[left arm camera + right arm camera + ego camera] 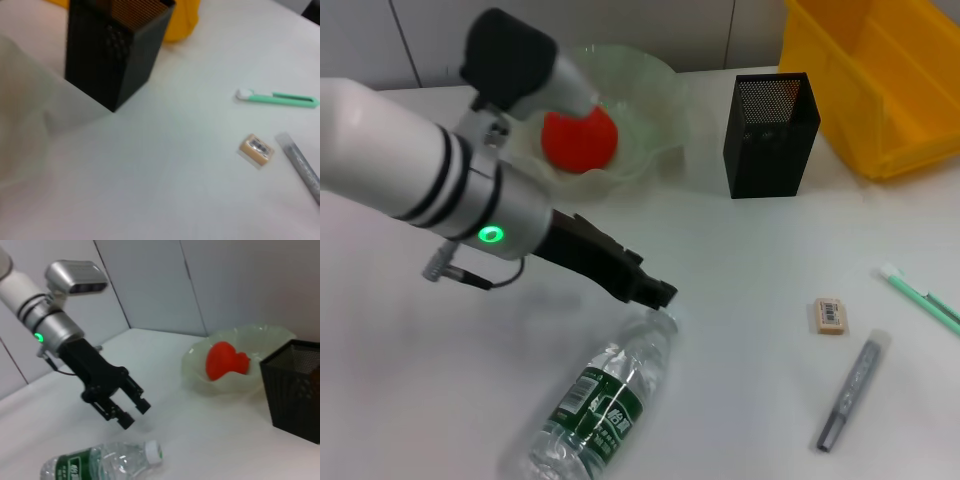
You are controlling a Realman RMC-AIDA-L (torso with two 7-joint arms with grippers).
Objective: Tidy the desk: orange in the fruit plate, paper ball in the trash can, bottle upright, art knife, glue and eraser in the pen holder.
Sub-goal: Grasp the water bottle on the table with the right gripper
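The bottle (pixel 600 400) lies on its side on the white desk, cap (pixel 155 452) toward the middle. My left gripper (pixel 660 295) hovers just above its neck, open and empty; the right wrist view shows its two black fingers (pixel 125 420) spread apart. The orange (pixel 578 140) rests in the pale-green fruit plate (pixel 660 90). The black mesh pen holder (pixel 770 135) stands right of the plate, with the yellow trash can (pixel 880 80) behind it. The eraser (pixel 830 315), grey glue (pixel 850 390) and green art knife (pixel 920 295) lie at the right. The paper ball is out of view.
The left arm's white forearm (pixel 390 150) crosses the left of the desk, in front of the plate. A grey panelled wall (pixel 150 285) stands behind the desk. The right arm does not show in the head view.
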